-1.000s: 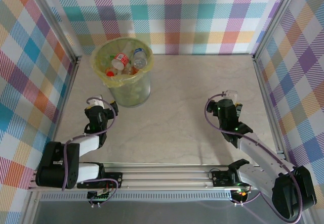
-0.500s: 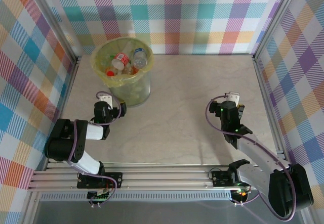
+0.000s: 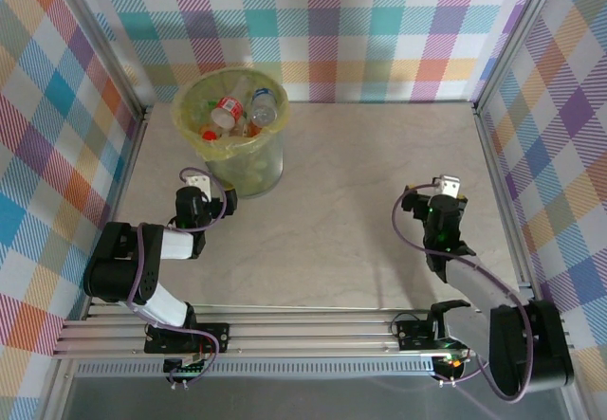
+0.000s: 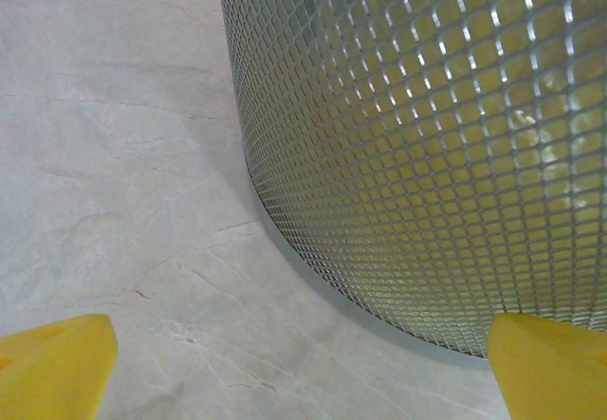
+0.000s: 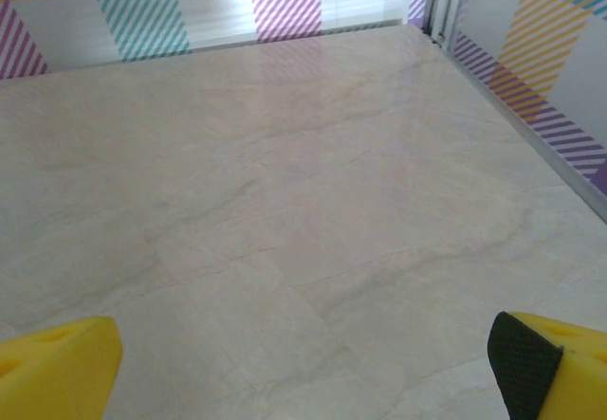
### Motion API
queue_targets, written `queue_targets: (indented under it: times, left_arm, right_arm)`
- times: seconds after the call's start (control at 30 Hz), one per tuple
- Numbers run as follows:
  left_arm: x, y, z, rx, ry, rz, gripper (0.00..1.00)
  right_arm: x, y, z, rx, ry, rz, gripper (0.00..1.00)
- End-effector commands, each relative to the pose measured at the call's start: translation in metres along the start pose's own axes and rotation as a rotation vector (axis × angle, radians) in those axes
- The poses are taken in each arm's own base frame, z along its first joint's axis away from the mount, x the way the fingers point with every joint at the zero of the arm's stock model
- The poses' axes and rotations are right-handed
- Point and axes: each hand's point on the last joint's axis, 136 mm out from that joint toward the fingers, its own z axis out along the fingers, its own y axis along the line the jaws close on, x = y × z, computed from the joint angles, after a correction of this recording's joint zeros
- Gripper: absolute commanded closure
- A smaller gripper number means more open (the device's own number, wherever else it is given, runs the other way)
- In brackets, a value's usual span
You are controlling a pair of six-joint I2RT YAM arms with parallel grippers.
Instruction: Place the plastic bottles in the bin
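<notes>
The marble bench (image 3: 341, 202) spans the middle of the frame. The bin (image 3: 258, 169) stands at upper left, with the plastic bottles (image 3: 248, 107) piled inside it. The left gripper (image 3: 199, 188), just below the bin, gapes wide and empty. The right gripper (image 3: 446, 191), at centre right, is likewise wide and empty.

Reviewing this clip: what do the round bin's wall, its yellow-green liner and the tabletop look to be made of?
The round bin's wall looks like silvery metal mesh: diamond openings with glinting strands, though coated plastic is possible. The yellow-green liner seems thin plastic film, crinkled and folded over the rim. The tabletop looks like polished marble or marble-print laminate: pale beige, faint veins, soft reflections.
</notes>
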Motion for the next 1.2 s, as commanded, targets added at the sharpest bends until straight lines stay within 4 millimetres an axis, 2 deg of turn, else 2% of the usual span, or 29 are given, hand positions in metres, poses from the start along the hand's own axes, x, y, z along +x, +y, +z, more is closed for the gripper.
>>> queue_targets:
  times: [0.0,0.17,0.53,0.73,0.93,1.17]
  left_arm:
    - [-0.013,0.001,0.003,0.007,-0.031,0.001,0.0]
    - [-0.013,0.001,0.002,0.007,-0.032,0.002,0.0]
    - [-0.013,0.001,0.002,0.009,-0.032,0.002,0.0]
    - [-0.013,0.001,0.002,0.007,-0.033,0.001,0.0]
    - [-0.013,0.001,0.002,0.008,-0.031,0.003,0.0]
    - [-0.013,0.001,0.002,0.006,-0.032,0.002,0.0]
  right_arm:
    - [-0.018,0.018,0.008,-0.096,-0.091,-0.004,0.0]
    - [-0.011,0.025,0.026,-0.107,-0.031,-0.072,0.0]
    - [-0.012,0.019,0.04,-0.152,-0.036,-0.068,0.0]
    - [0.002,0.017,0.054,-0.198,0.016,-0.03,0.0]
    - [0.017,0.024,0.068,-0.24,0.057,-0.04,0.0]
    - [0.019,0.028,0.067,-0.295,0.06,-0.035,0.0]
